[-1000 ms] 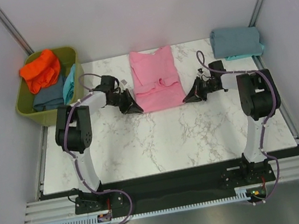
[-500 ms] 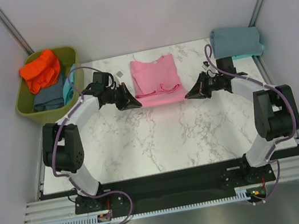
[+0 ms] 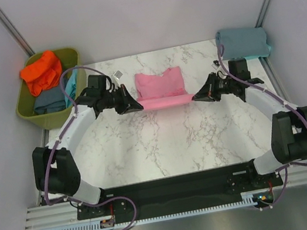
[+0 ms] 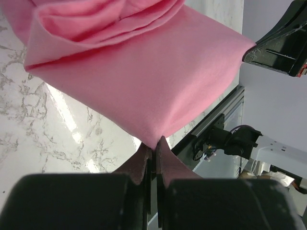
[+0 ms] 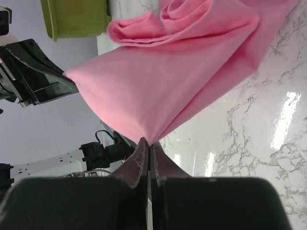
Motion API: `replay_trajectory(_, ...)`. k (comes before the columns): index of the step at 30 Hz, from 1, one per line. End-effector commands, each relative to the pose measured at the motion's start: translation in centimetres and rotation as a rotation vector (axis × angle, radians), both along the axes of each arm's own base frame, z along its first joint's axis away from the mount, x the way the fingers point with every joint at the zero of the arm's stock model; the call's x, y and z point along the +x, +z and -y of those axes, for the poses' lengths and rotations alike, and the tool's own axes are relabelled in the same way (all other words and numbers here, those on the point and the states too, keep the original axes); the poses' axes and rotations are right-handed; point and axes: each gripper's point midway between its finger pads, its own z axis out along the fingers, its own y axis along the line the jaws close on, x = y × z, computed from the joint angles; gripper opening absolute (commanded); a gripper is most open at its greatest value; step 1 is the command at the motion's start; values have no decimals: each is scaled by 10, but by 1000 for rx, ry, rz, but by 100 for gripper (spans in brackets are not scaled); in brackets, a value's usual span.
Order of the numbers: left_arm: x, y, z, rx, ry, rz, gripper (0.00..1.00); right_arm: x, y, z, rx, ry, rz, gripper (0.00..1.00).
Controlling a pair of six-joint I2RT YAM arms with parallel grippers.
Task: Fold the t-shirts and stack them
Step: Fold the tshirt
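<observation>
Pink t-shirt [image 3: 160, 87] lies at the far centre of the marble table [image 3: 170, 142], partly folded, with its near edge lifted off the surface. Left gripper [image 3: 135, 106] is clamped on the near left corner of this edge. The left wrist view shows its fingers [image 4: 139, 165] pressed together with the fabric corner pinched between them. Right gripper [image 3: 196, 96] is clamped on the near right corner in the same way, its fingers [image 5: 136, 160] closed on the cloth. The fabric between the two grippers is stretched taut, and loose folds are bunched behind it. Grey-blue t-shirt [image 3: 242, 43] sits folded at the far right corner of the table. The olive-green tub [image 3: 29, 113], beside the far left corner, holds the orange t-shirt [image 3: 41, 70] on top, the slate-blue t-shirt [image 3: 50, 101] below it and the turquoise t-shirt [image 3: 71, 86] against its right wall.
</observation>
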Motion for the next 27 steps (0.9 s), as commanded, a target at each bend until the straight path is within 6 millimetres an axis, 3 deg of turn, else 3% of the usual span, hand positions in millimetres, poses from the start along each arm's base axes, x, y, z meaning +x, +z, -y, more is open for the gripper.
replay_trajectory(1, 2, 21, -3, 14, -10, 82, 2, -1, 17, 2, 3, -3, 49, 0)
replay_trajectory(12, -4, 35, -9, 28, -13, 136, 2, 9, 34, 2, -1, -12, 97, 0)
replay_trajectory(19, 0, 11, -12, 56, 0, 95, 2, 20, 19, 3, -7, -30, 79, 0)
replay_trajectory(25, 26, -12, -15, 68, 25, 36, 2, 54, 14, 2, -5, -33, 88, 0)
replay_trajectory(27, 44, -5, -13, 62, 32, 58, 2, 73, 15, 1, -6, -33, 104, 0)
